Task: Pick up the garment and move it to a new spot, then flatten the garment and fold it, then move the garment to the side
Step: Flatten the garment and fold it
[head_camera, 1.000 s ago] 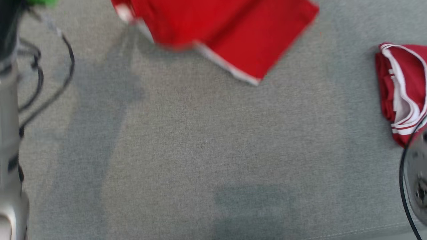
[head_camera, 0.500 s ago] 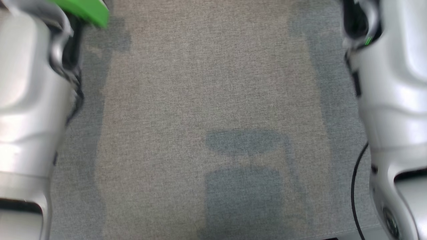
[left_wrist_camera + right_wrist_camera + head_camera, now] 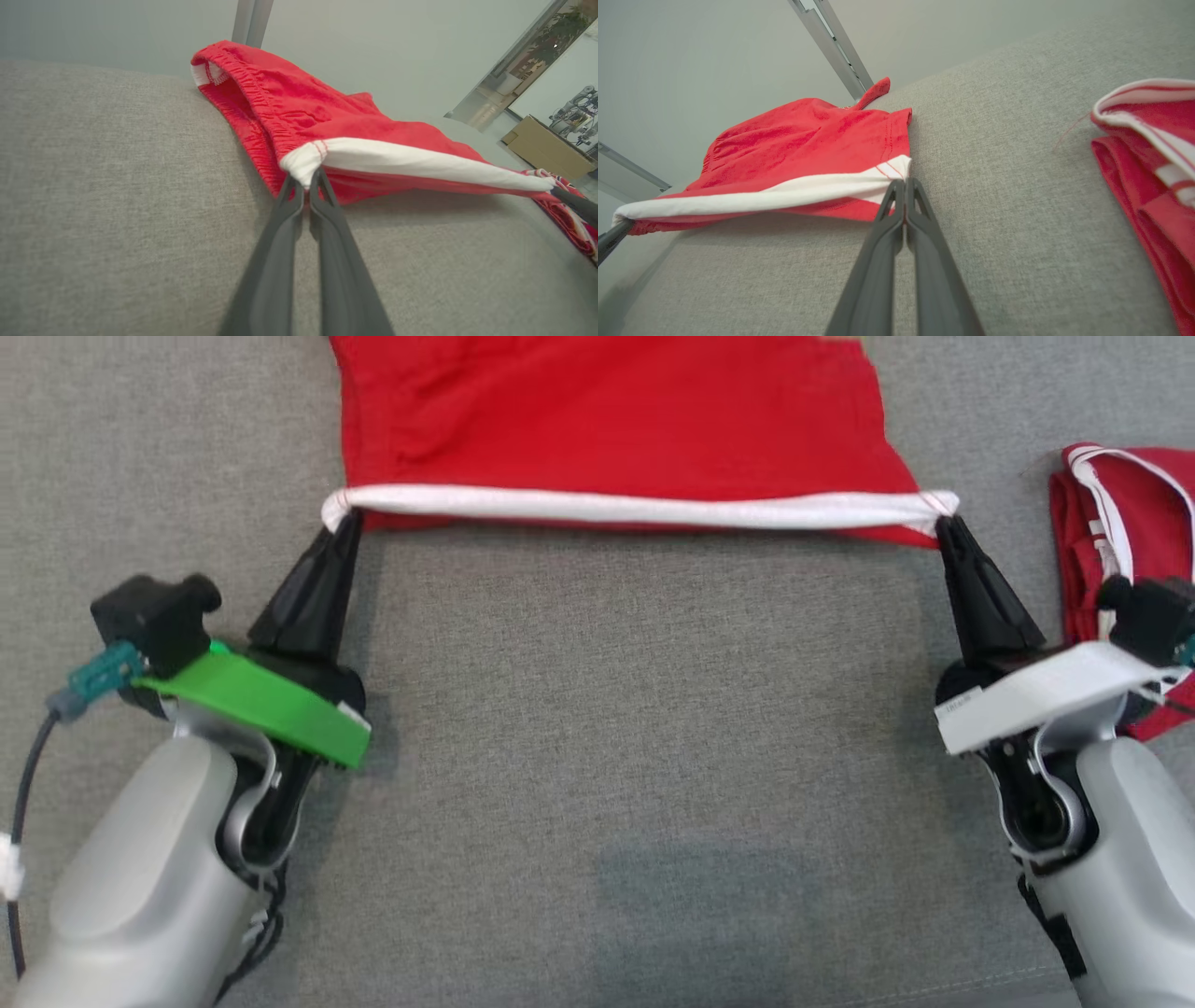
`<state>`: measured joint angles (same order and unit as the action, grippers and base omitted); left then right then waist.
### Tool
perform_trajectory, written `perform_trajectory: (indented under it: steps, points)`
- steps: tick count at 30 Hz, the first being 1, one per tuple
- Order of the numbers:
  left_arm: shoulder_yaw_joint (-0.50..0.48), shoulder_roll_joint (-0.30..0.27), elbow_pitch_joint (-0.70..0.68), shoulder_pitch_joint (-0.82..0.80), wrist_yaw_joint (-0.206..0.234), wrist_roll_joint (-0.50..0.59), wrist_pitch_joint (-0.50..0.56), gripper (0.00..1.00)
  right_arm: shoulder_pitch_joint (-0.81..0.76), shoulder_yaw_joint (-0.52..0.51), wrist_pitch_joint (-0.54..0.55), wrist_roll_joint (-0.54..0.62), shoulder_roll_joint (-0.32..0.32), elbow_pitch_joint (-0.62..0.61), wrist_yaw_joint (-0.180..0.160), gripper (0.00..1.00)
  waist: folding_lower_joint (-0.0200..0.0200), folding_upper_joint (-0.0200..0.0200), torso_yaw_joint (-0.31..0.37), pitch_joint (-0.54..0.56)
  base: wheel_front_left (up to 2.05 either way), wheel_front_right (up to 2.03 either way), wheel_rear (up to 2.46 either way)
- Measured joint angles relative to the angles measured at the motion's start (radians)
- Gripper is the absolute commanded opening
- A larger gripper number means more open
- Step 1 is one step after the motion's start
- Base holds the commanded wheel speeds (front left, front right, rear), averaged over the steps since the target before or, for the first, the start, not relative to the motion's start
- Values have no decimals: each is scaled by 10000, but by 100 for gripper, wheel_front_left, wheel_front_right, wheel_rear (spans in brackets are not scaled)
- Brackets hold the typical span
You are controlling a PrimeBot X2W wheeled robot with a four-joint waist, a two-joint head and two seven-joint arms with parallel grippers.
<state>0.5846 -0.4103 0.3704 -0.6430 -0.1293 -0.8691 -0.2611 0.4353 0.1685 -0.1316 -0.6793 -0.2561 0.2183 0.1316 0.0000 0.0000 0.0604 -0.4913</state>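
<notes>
Two ends of the white hem [image 3: 635, 509] on the red shorts [image 3: 607, 411] are each clamped: left tool [image 3: 336, 521] on one, right tool [image 3: 941, 521] on the other. The hem runs crosswise, taut between them; the shorts lie beyond the fingertips on the grey fabric surface [image 3: 597, 709].

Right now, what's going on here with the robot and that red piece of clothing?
The robot holds the red garment by its white-trimmed edge. The left gripper pinches one corner and the right gripper the other, so the edge is stretched taut between them. The rest lies on the grey fabric surface. A second red-and-white garment sits bunched beside the right gripper, untouched.
</notes>
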Motion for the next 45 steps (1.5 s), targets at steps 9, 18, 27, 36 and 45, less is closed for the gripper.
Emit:
perform_trajectory:
  steps: [9,18,27,36,45]
  points:
    - [-1193,155,-2777,5185,1103,69,0,0,-4364,-1444,884,-268,44,-2719,13,0,0,0,111,1262,0,0,0]
    - [-1195,548,-5730,8595,2955,-711,301,0,-7775,-2957,2025,-198,940,-5958,10,0,-1,0,-110,1984,0,0,0]
    - [-1175,102,-7078,6485,3417,-602,2103,0,-3797,-2493,3534,205,512,-5745,-2,0,0,0,-465,1547,0,0,0]
    - [-788,1099,-5806,2595,3499,-483,3465,0,453,-2079,4180,646,301,-2732,-12,0,0,0,-930,647,0,0,0]
    - [-533,2293,-3166,487,3593,-144,3467,0,3417,-1425,4019,1367,44,420,-10,0,0,0,-1684,-155,0,0,0]
